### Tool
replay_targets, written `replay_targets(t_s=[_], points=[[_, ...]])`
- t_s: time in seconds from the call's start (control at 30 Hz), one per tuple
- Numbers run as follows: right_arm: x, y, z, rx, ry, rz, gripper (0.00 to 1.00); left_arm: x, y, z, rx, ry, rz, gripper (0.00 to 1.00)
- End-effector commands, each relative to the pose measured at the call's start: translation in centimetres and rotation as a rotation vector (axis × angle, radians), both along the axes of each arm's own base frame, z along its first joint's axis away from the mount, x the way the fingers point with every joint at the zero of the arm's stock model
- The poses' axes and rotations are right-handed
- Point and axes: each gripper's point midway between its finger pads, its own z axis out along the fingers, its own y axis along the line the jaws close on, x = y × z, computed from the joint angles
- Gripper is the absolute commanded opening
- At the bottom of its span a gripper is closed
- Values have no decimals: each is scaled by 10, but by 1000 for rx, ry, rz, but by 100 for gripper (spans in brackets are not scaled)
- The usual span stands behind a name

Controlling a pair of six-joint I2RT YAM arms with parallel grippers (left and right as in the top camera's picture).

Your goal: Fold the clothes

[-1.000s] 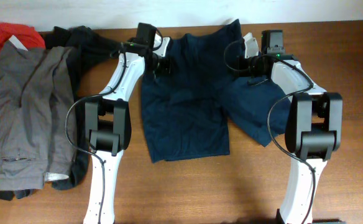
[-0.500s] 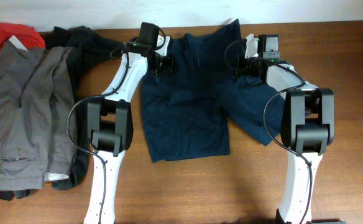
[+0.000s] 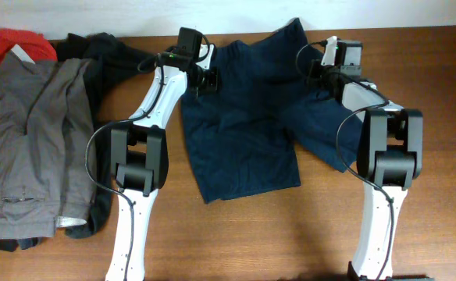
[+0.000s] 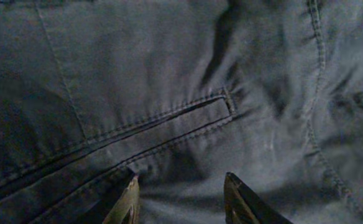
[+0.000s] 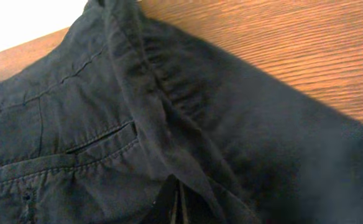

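The navy shorts [image 3: 244, 125] lie spread in the middle of the desk [image 3: 447, 94], waistband toward the far edge and the two wide legs reaching toward me, the right leg splayed out to the side under my right arm. My right tool [image 3: 322, 65] sits at the right end of the waistband; from its wrist camera the shorts [image 5: 107, 124] fill most of the view, their side runs as a raised fold straight down into the tool [image 5: 176, 202], and its fingers are pressed together on that fold, with bare desk [image 5: 293, 50] beyond. My left tool [image 3: 207, 80] rests at the left end of the waistband. Its own camera shows the tool [image 4: 181, 202] with the fingertips [image 4: 130, 200] standing apart against the cloth [image 4: 169, 93], just below a stitched pocket welt; I cannot tell whether they pinch the fabric or only press on it. Well apart, at the desk's left end, the grey trousers [image 3: 33, 140] lie lengthwise on the black garment [image 3: 111, 58], and the red piece [image 3: 21, 43] sits at the far left corner, touching the trousers' top.
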Motion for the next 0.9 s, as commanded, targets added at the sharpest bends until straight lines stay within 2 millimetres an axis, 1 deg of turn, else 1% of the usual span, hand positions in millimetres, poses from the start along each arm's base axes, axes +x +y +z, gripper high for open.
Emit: replay_targets(t_s=[0.0, 0.13, 0.2, 0.27, 0.37, 0.4, 0.47, 0.5, 0.53, 0.57, 0.63, 0.67, 0.7, 0.77, 0.87], points=[[-36, -94, -83, -61, 189, -221, 4, -2, 44, -50, 167, 61, 103, 46], [-26, -101, -64, 4, 166, -195, 4, 2, 61, -51, 229, 45, 136, 50], [-21, -99, -52, 27, 167, -176, 4, 4, 65, -49, 239, 36, 125, 53], [-14, -94, -33, 51, 163, -147, 4, 6, 67, -42, 242, 26, 118, 59], [-3, -85, 3, 49, 138, -95, 4, 11, 68, -19, 246, -13, 97, 72], [1, -83, 17, 40, 129, -84, 6, 14, 67, -8, 247, -34, 87, 79], [6, -76, 46, 25, 121, -59, 14, 19, 66, 16, 251, -78, 67, 94], [7, -73, 62, 22, 121, -49, 21, 20, 66, 29, 250, -98, 66, 99], [7, -69, 76, 18, 125, -37, 26, 22, 67, 41, 249, -115, 68, 99], [5, -63, 89, 15, 135, -24, 32, 21, 67, 54, 247, -130, 72, 99], [-3, -52, 113, 12, 162, 2, 45, 18, 68, 76, 243, -143, 74, 99], [-7, -47, 122, 9, 176, 14, 51, 13, 68, 86, 244, -141, 73, 99], [-13, -39, 131, 6, 193, 30, 55, 9, 69, 93, 245, -135, 72, 99], [-28, -25, 146, 1, 237, 63, 57, -6, 72, 107, 253, -107, 68, 99], [-53, -5, 153, -8, 320, 119, 59, -36, 78, 119, 270, -22, 54, 99]])
